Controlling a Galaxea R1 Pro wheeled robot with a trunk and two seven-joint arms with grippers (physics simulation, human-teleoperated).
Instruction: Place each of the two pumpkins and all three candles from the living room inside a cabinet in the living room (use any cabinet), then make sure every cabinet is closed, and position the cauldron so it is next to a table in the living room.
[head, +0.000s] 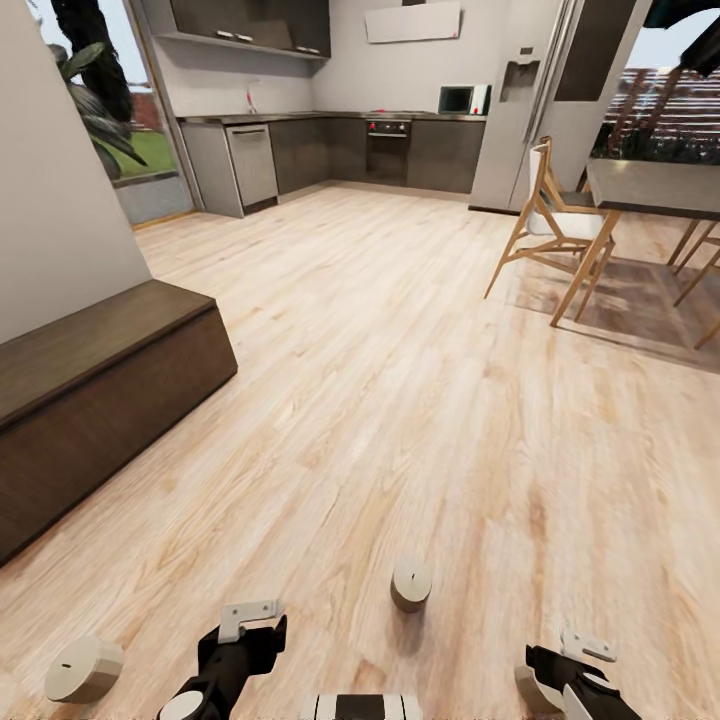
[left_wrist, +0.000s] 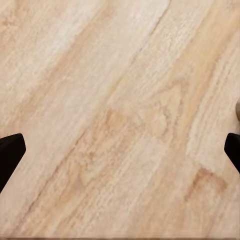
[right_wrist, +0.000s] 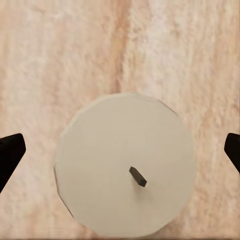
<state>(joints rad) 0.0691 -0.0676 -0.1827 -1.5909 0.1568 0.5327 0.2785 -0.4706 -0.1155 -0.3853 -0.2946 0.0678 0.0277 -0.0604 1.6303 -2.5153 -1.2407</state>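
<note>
Two end effectors hang low over the wood floor (head: 420, 380), both with fingers spread wide and holding nothing. The right end effector (right_wrist: 120, 150) is centred straight above a candle (right_wrist: 125, 165), its dark fingertips well apart on either side of the pale top; that alignment reads as the set-up for a top-down grasp, the opening left wide so the stubby body can pass between the fingers. In the head view the right end effector (head: 572, 668) sits at the near right, partly covering that candle. The left end effector (head: 240, 640), likewise open, looks down on bare planks, so it seems to be simply parked, waiting.

Outward from there, a second candle (head: 410, 583) stands upright on the floor between the two arms, and a third candle (head: 84, 669) stands upright near the left arm. Each is a short grey-beige cylinder with a flat, paler top and a small dark wick mark.

Beyond them, the long dark-brown cabinet (head: 100, 400) runs along the left wall, its fronts shut. It is well apart from the candles, so each will need carrying over.
</note>
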